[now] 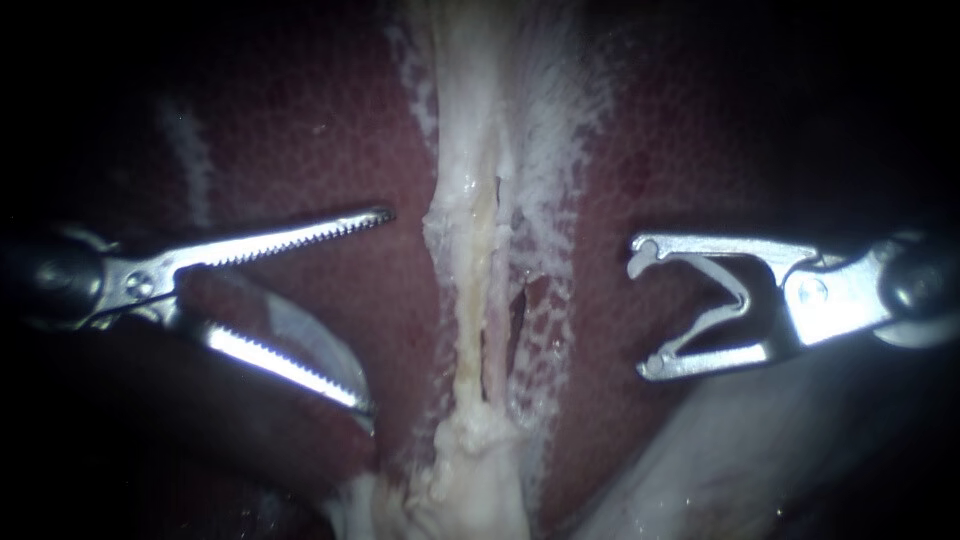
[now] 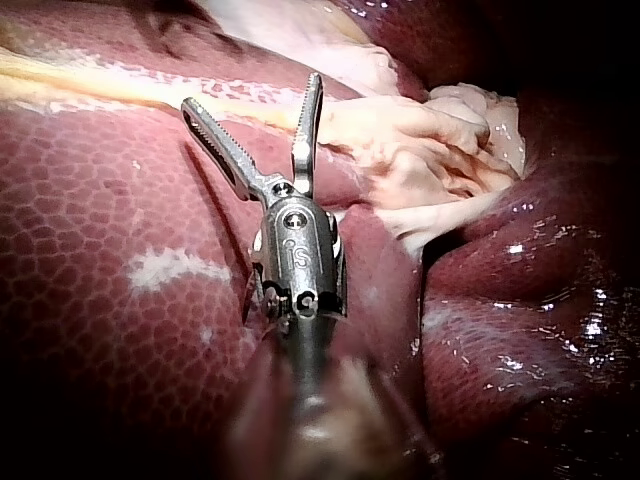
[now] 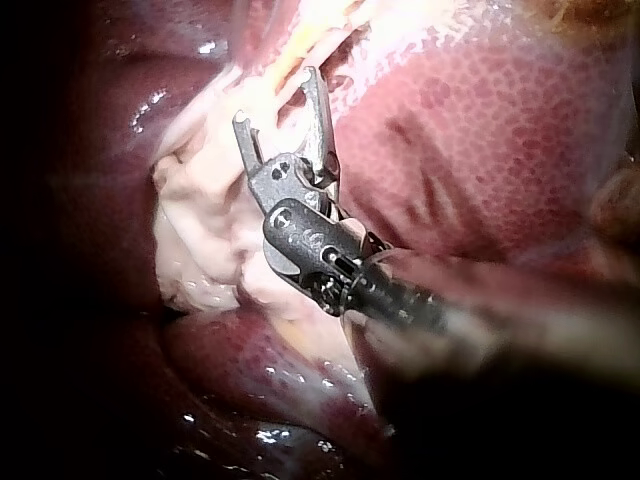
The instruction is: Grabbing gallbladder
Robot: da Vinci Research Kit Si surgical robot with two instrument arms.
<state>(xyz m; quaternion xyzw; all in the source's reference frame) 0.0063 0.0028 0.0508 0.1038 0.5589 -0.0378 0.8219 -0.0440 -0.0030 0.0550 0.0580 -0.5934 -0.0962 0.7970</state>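
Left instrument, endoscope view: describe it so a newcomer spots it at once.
A pale whitish strip of tissue runs down the middle of the dark red liver. The silver left instrument sits to its left, jaws open. Its jaws are saw-toothed, unlike the right instrument's smooth, hook-tipped ones.

Left instrument [image 1: 378, 308] and right instrument [image 1: 642, 312] shafts vanish into darkness at the endoscope view's sides, the pale tissue strip [image 1: 475, 250] runs off top and bottom, and wrist views blur both shafts.
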